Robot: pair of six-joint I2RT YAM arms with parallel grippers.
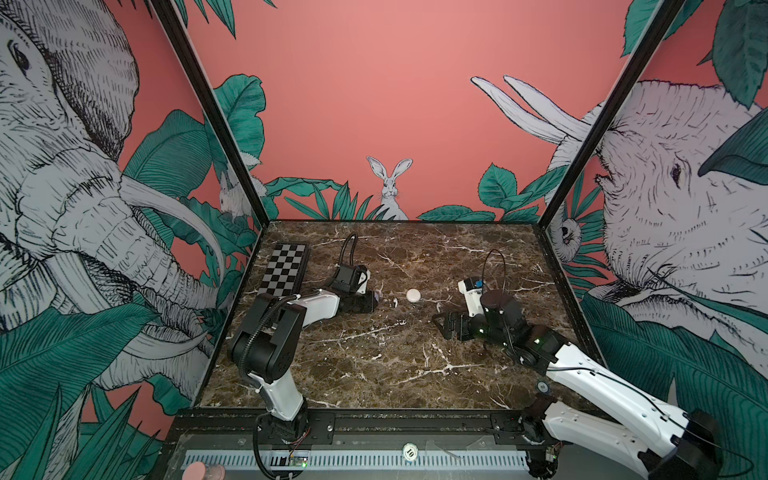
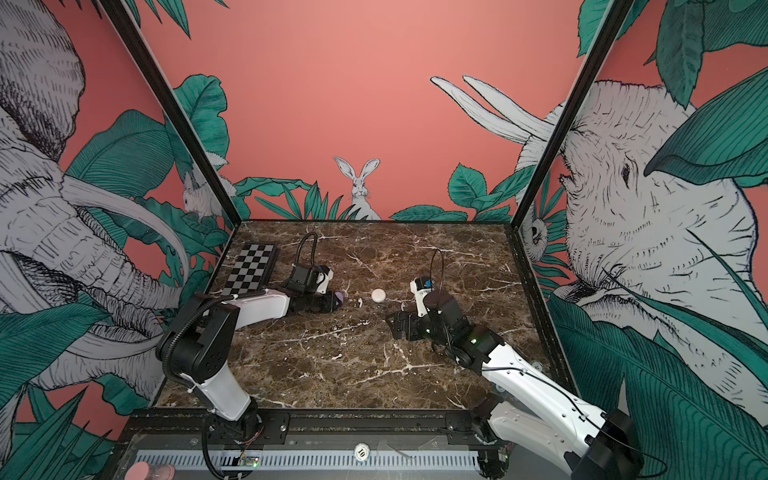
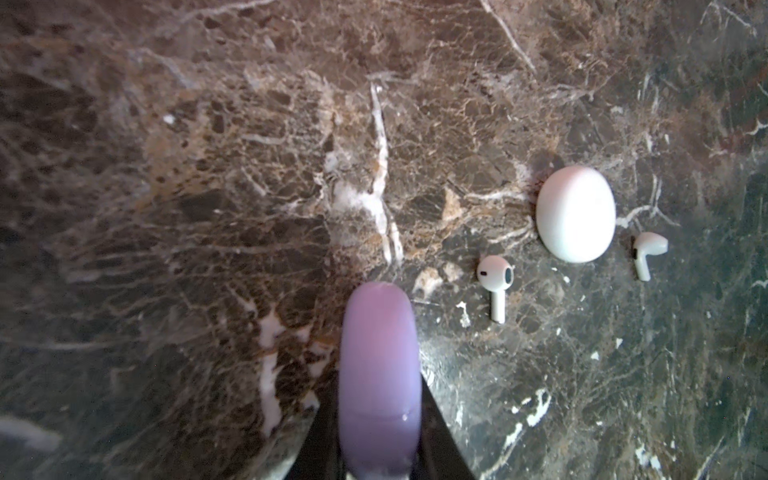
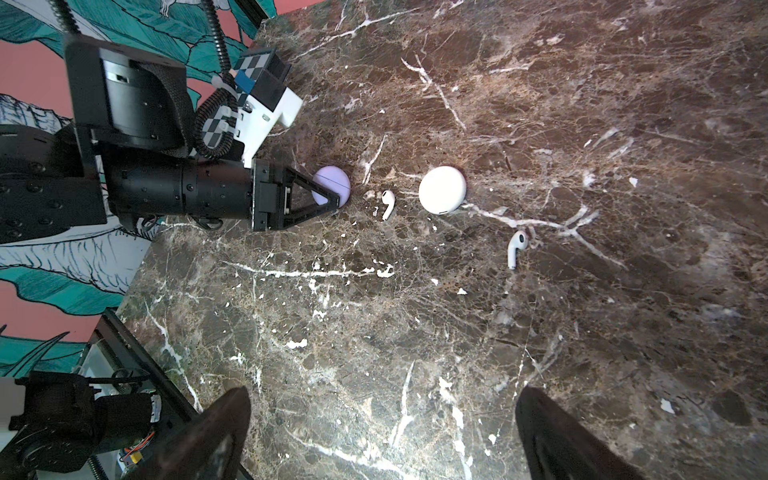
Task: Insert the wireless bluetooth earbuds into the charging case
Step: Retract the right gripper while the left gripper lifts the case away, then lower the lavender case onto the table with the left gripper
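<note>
The left fingers (image 3: 436,440) clamp a round pale lilac plastic case (image 3: 378,374), left of the middle of the brown marble surface (image 1: 374,365). Near the middle lies a round white plastic case (image 4: 442,190). One white stemmed earbud (image 4: 387,201) lies between the cases; another white earbud (image 4: 516,245) lies just past the white case, toward the right fingers (image 4: 216,428), spread wide and empty.

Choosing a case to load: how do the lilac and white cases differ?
The lilac case is pale purple; the white case is white. The lilac case is clamped in the left gripper; the white case lies free on the table, between two white earbuds. Both are rounded and look closed.
</note>
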